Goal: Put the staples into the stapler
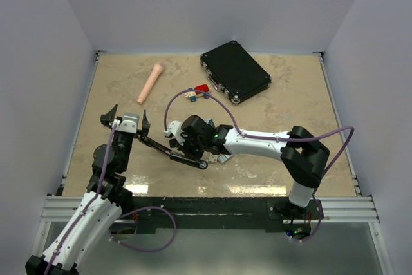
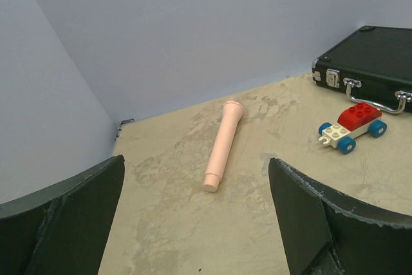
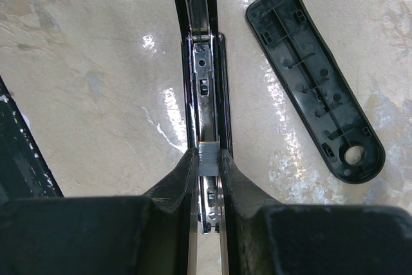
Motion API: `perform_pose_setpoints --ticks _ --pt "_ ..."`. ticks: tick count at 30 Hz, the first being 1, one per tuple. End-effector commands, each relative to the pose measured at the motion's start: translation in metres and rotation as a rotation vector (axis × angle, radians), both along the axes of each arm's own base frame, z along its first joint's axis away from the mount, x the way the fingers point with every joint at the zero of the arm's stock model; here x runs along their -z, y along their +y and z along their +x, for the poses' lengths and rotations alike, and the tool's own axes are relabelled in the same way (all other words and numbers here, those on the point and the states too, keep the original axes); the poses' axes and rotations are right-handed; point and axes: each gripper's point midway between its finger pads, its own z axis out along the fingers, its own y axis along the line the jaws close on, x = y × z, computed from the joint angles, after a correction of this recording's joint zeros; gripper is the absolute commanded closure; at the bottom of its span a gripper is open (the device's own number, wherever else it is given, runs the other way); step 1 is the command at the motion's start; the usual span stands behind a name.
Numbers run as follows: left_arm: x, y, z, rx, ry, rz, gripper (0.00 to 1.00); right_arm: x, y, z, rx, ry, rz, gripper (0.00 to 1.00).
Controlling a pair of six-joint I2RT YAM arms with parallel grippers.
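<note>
The stapler [image 1: 166,148] lies open on the table, a long black bar with its metal channel [image 3: 205,62] facing up. My right gripper [image 3: 207,156] is shut on the staples [image 3: 208,159], a small silvery strip, and holds them right over the channel, in line with it. In the top view the right gripper [image 1: 183,138] hangs over the middle of the stapler. My left gripper [image 1: 127,116] is open and empty at the stapler's left end. Its fingers [image 2: 302,210] frame the table with the pink cylinder on it.
A black oblong plastic cover [image 3: 315,120] lies behind the stapler. A pink cylinder [image 1: 150,83] lies at the back left, a toy brick car [image 1: 197,92] at the back middle and a black case [image 1: 235,71] behind it. Walls enclose the table.
</note>
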Motion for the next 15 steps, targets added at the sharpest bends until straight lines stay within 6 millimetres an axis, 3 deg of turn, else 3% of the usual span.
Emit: perform_pose_setpoints --ticks 1,15 --pt "-0.018 -0.001 -0.002 0.01 -0.055 -0.032 0.02 -0.01 0.009 -0.006 -0.027 0.009 0.047 0.97" --pt "-0.019 -0.001 -0.002 0.012 -0.058 -0.033 0.02 0.004 0.003 -0.003 -0.009 0.011 -0.005 0.98"
